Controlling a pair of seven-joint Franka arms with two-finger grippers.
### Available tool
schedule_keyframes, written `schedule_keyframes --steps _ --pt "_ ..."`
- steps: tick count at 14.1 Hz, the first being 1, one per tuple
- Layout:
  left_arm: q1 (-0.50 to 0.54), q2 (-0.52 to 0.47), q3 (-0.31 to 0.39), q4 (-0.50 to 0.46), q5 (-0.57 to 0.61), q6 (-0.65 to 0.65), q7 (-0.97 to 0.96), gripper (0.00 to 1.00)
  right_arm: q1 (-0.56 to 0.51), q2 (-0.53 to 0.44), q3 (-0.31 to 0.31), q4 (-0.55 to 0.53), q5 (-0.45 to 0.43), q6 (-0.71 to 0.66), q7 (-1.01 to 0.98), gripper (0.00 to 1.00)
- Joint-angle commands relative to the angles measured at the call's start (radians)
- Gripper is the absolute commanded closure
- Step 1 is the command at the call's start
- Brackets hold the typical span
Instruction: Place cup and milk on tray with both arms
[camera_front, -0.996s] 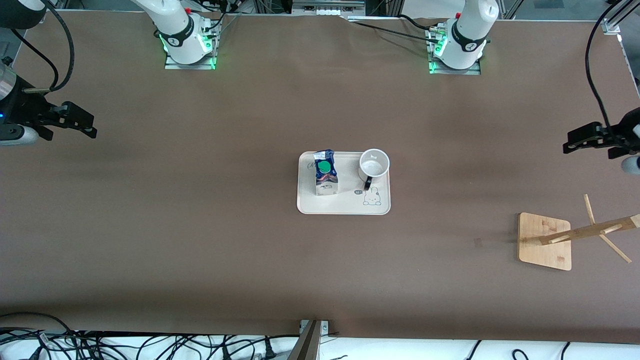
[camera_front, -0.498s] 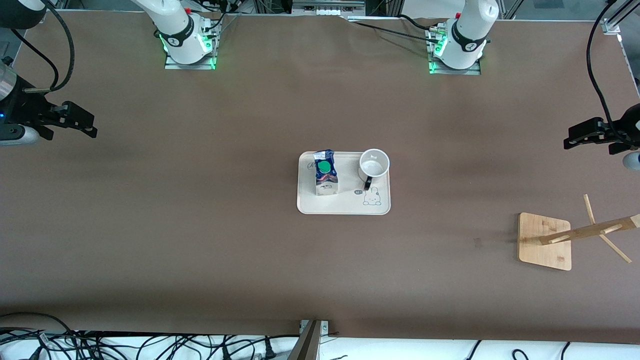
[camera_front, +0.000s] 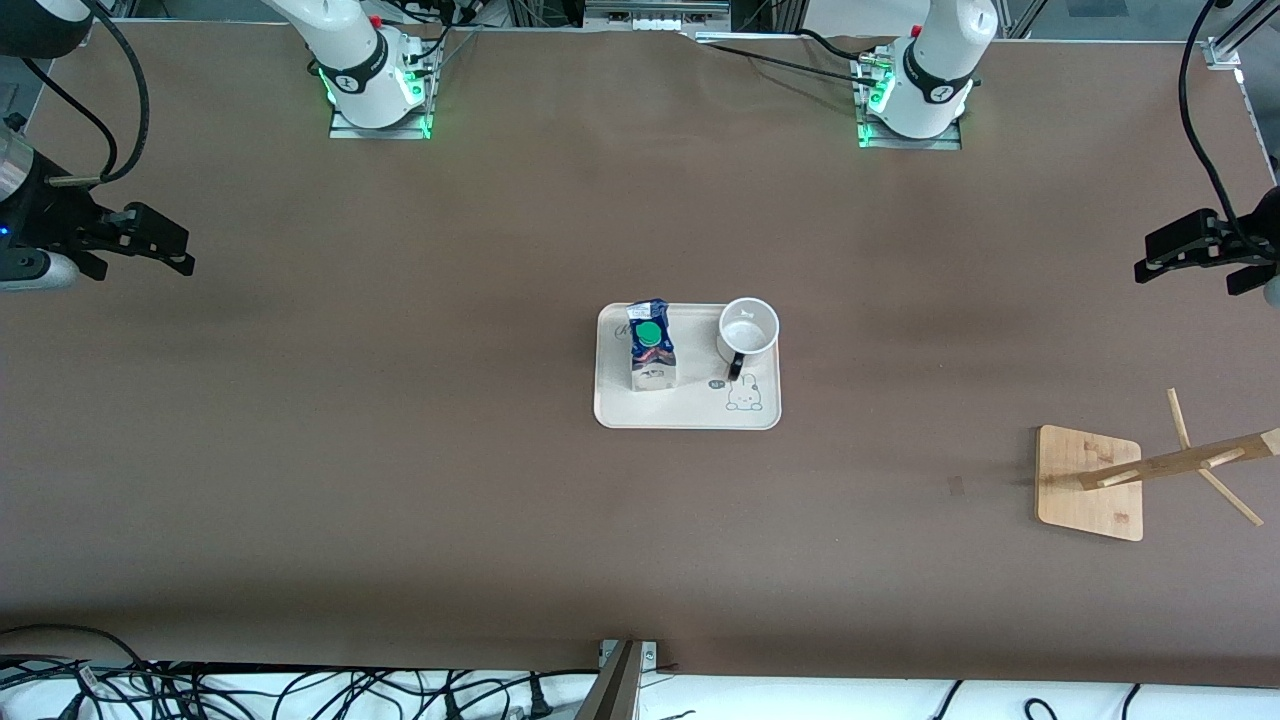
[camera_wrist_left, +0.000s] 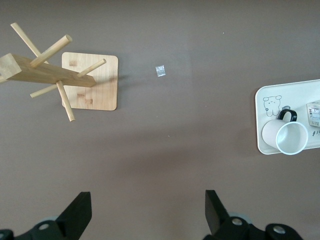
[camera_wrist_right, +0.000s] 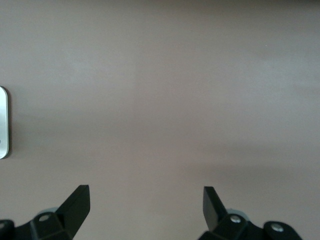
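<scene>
Black fingers (camera_wrist_left: 80, 212) of the left gripper (camera_front: 1160, 258) are spreading wide, holding nothing, over bare brown tabletop (camera_front: 400, 480) at the left arm's end; right gripper (camera_front: 165, 250) likewise gaping empty at its own end. Glossy white mug (camera_front: 748, 330) and dark blue gable-top carton with green cap (camera_front: 651, 345) are standing upright on the cream rounded tray (camera_front: 690, 412) mid-table. Pale wooden peg rack (camera_front: 1090, 482) is sitting near the left arm's end.
</scene>
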Motion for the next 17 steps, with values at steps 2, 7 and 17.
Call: schedule_keyframes --steps 2,7,17 --pt "-0.031 -0.040 -0.010 -0.049 0.022 0.026 -0.012 0.00 -0.002 0.001 0.001 0.013 0.014 -0.013 -0.017 0.00" --pt "-0.032 -0.072 -0.011 -0.102 0.022 0.069 -0.013 0.00 -0.002 0.001 0.001 0.012 0.014 -0.015 -0.020 0.00" --pt "-0.034 -0.062 -0.016 -0.085 0.012 0.047 -0.012 0.00 -0.002 0.002 0.000 0.015 0.013 -0.013 -0.020 0.00"
